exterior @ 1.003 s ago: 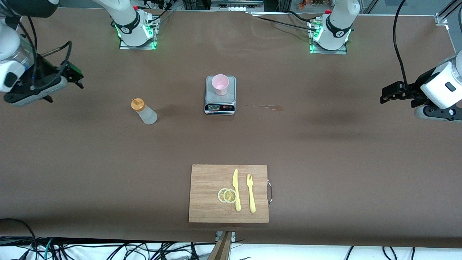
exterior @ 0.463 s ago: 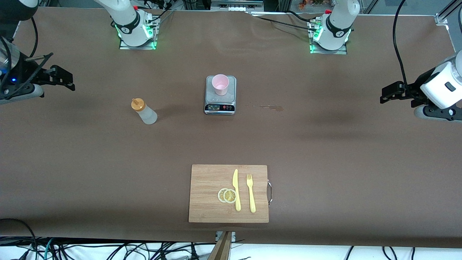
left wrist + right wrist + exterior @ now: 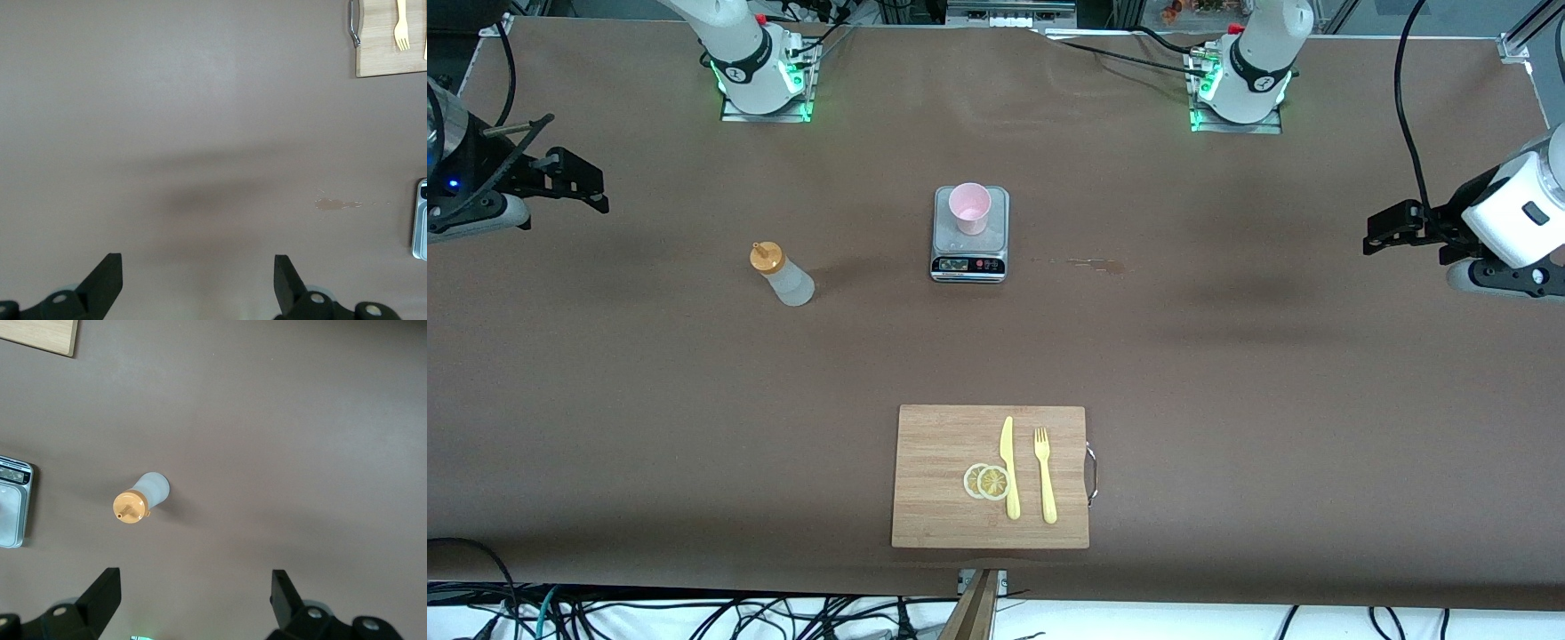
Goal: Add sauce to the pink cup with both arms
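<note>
Both black two-finger grippers, left (image 3: pixel 1376 233) and right (image 3: pixel 591 188), hung released above the brown counter (image 3: pixel 1227 373); the whitish orange-capped squeeze bottle (image 3: pixel 141 499) stood under the right jaws, untouched.

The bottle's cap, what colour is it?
Orange-yellow cap on the whitish bottle; clearest in the right wrist view.

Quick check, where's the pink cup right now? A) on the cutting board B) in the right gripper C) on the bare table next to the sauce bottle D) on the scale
D: the pink cup stands upright on the platform of the scale, apart from the sauce bottle, which stands on the table toward the right arm's end.
</note>
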{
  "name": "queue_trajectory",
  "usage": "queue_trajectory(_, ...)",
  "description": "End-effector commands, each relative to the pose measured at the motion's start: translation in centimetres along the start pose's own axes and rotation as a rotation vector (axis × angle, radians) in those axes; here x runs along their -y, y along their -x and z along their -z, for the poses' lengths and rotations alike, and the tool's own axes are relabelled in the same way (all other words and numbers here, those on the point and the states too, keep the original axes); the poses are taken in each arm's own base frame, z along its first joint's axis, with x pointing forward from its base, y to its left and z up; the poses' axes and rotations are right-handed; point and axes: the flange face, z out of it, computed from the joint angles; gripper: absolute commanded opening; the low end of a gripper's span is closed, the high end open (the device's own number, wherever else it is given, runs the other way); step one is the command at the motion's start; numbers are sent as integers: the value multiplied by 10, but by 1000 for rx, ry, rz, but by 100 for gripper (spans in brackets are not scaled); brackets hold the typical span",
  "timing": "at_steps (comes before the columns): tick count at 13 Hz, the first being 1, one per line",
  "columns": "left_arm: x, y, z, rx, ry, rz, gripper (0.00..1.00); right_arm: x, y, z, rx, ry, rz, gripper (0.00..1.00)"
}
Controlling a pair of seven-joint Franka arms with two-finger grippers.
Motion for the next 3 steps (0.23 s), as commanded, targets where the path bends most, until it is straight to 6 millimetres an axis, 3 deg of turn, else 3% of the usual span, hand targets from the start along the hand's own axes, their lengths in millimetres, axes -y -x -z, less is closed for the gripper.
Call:
queue_trajectory(1, -2, -1, 5, 0, 14, -8, 100, 0, 2, 8, 4, 10, -15, 100)
queue_trajectory(3, -2, -1, 5, 0, 16, -6, 100, 0, 3, 8, 4, 12, -14, 100)
